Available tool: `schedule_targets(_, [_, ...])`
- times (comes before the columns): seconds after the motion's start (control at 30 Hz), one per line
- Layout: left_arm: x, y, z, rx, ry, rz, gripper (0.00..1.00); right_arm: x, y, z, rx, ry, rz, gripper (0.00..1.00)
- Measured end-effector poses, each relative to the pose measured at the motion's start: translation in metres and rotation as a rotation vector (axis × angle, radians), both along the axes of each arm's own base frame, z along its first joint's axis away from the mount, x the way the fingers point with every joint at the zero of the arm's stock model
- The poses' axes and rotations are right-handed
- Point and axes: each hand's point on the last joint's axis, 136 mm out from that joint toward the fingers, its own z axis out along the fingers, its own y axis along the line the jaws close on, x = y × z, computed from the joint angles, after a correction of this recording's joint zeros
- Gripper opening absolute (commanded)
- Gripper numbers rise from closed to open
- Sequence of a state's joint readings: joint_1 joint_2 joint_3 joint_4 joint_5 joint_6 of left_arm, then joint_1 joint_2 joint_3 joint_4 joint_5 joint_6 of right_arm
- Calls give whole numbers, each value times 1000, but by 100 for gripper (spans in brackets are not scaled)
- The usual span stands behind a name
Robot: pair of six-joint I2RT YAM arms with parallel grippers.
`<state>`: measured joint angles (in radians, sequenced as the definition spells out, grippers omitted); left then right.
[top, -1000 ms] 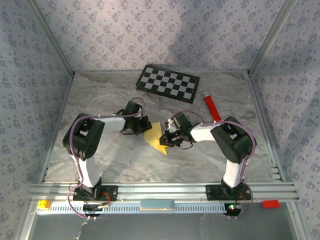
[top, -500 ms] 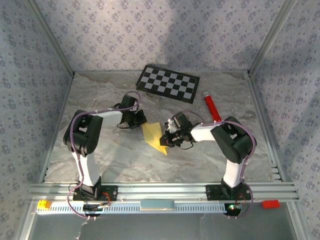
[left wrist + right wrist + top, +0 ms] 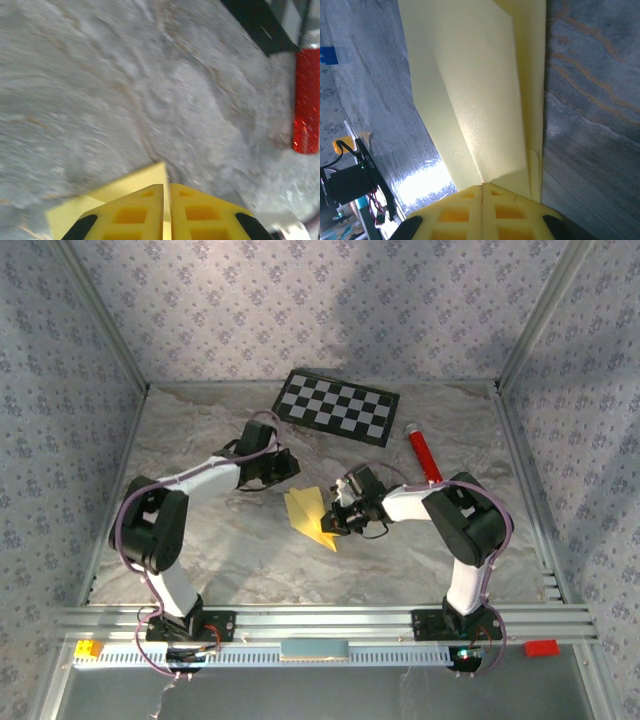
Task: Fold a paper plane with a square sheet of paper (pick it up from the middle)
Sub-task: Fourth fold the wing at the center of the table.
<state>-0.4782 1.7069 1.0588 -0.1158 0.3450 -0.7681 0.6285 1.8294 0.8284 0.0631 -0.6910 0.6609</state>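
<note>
Near the middle of the counter, the square sheet of paper was found lying part-folded, its outline drawn to a point toward the near edge. In the right wrist view, overlapping layers and a long slanting crease could be made out on it. The early folds were therefore judged done. A narrow dart shape had not yet been reached, and the lengthwise creases and the wings were judged to be left. The right end effector was seen pressed together at the sheet's right edge, apparently pinching a folded layer of it. The left end effector was held just beyond the sheet's far corner, toward the far edge of the counter. Its fingers were all but closed, and nothing was seen between them.
</note>
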Motion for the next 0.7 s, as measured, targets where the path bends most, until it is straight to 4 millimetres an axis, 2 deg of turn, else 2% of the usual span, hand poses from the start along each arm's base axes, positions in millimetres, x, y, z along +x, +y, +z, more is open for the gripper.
schedule_targets(0.1, [-23, -21, -6, -23, 6, -52, 11, -1, 0, 0, -2, 5, 0, 0])
schedule_targets(0.2, [-46, -30, -28, -11, 62, -86, 10, -1, -1, 0, -2, 6, 0, 0])
schedule_targets(0.27, [-55, -31, -42, -1, 97, -92, 10, -1, -1, 0, -1, 7, 0, 0])
schedule_targets(0.37, [-57, -30, -60, 16, 133, -87, 9, -1, -1, 0, 0, 8, 0, 0])
schedule_targets(0.5, [-57, -28, -74, 36, 154, -80, 8, -1, -1, 1, -1, 9, 0, 0])
schedule_targets(0.7, [-57, -27, -78, 37, 148, -78, 7, 0, 0, 3, -16, 25, -1, 0])
